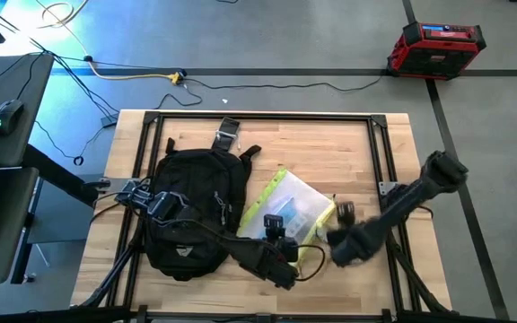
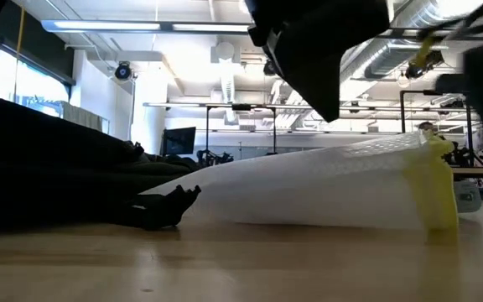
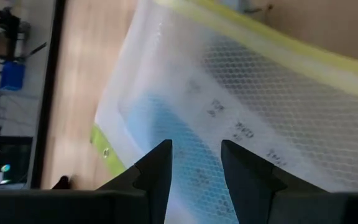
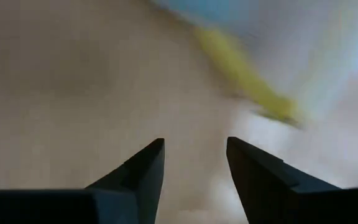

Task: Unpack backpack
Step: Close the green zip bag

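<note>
the backpack (image 1: 189, 212) is lying on the wooden table (image 1: 330, 144) at about 9 o'clock from centre, straps trailing toward 12. a translucent pouch with neon-yellow trim (image 1: 287, 208) is already out and resting on the wood just beside the backpack, toward 3 o'clock — so, by judgement, at least one item is unpacked. whether anything is left inside cannot be told; the bag's opening is not showing.

the left gripper (image 3: 196, 163) is hovering over the pouch at its 6 o'clock edge, jaws spread with a gap between them and nothing pinched. the right gripper (image 4: 194, 163) is sitting just off the pouch's 4 o'clock corner over bare wood, jaws parted too, holding nothing.

edges and room — the pouch is lying well inside the black frame rails (image 1: 384, 170). open wood is showing at 12 to 2 o'clock. the 6 o'clock side is crowded, both arms converging there close together, near the table's front edge. the low view is showing the pouch bulging up from the wood, one yellow edge facing the camera.
</note>
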Tool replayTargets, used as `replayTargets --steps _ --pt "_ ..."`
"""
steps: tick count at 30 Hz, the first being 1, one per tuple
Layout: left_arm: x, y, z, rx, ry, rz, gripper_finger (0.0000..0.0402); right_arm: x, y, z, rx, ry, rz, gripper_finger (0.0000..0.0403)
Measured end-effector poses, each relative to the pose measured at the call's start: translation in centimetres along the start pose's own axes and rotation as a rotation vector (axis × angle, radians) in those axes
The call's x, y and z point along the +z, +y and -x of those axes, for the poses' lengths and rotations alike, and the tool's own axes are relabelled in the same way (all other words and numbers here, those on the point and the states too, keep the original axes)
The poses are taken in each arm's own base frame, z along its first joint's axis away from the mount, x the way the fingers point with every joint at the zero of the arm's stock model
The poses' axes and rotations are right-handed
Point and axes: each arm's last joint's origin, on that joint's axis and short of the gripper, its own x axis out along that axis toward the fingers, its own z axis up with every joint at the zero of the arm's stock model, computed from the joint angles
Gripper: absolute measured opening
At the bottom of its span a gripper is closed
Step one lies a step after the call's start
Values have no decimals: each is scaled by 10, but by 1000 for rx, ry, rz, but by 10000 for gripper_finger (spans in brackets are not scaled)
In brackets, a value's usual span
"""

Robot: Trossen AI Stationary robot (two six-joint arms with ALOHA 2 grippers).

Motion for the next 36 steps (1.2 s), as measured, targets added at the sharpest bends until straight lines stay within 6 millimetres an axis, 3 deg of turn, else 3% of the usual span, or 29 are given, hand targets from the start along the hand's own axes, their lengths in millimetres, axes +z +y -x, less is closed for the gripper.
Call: replayTargets --steps 4,6,9,15,19,25,32,36 --pt "-2 1 0 16 14 11 119 15 34 8 223 -249 56 146" --pt "-2 1 0 16 15 14 119 19 38 5 258 -315 35 139" --pt "-2 1 0 17 16 13 119 22 25 -6 155 -347 -66 127" --pt "-2 1 0 17 17 13 119 26 -26 -35 -116 -345 -383 107" --pt "-3 1 0 17 19 15 119 24 -48 -40 -312 -344 -494 83" --pt "-4 1 0 19 28 24 119 32 -32 -27 -189 -357 -361 55" --pt "-4 1 0 10 31 27 119 30 10 -11 34 -424 -176 46" --pt "-4 2 0 10 32 28 119 36 20 -18 120 -539 -174 40"
